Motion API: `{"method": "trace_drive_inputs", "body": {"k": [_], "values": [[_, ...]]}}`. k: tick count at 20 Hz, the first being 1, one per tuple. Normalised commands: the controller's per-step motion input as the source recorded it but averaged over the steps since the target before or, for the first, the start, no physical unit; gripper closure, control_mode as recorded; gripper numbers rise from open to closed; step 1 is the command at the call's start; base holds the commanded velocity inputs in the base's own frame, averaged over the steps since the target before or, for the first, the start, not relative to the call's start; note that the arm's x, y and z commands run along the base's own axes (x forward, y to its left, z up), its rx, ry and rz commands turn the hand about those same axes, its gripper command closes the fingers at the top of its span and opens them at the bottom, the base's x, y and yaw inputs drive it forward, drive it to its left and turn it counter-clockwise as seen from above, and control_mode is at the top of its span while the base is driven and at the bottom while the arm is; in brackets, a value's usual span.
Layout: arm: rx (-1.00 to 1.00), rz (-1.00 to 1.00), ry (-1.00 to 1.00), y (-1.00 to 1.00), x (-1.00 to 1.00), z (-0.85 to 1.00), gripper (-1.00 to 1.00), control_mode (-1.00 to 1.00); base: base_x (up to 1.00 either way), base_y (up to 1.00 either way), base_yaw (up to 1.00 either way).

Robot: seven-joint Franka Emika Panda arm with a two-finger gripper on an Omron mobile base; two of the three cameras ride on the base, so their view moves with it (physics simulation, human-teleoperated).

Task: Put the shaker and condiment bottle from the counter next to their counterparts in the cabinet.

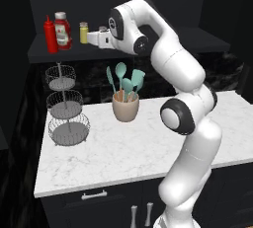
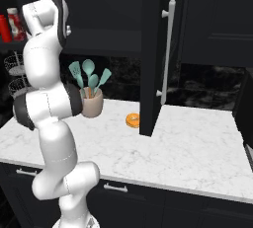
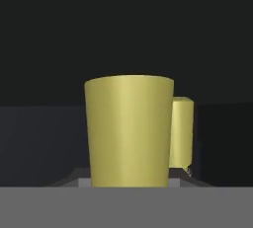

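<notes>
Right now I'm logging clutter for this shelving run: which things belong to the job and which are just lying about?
Job:
- shaker, held in the shut gripper at the cabinet shelf
- matching shaker on the shelf
- slim red condiment bottle
- white-capped red bottle

Lying about:
- utensil cup
- wire basket stand
- orange ring on the counter

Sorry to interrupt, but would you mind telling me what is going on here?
The robot arm has reached up to the cabinet shelf, its claw shut on a small yellow shaker. A matching shaker stands just beside it, next to the ketchup bottle and the slim red condiment bottle, which is already on the shelf.
</notes>
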Motion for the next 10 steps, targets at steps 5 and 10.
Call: {"method": "trace_drive_inputs", "body": {"k": [5,10], "values": [[0.06,0.00,0.04,0.00,0.52,-0.28,1.00,-1.00,0.00,0.00,0.00],[0.05,0.00,0.00,0.00,0.45,-0.30,1.00,-1.00,0.00,0.00,0.00]]}}
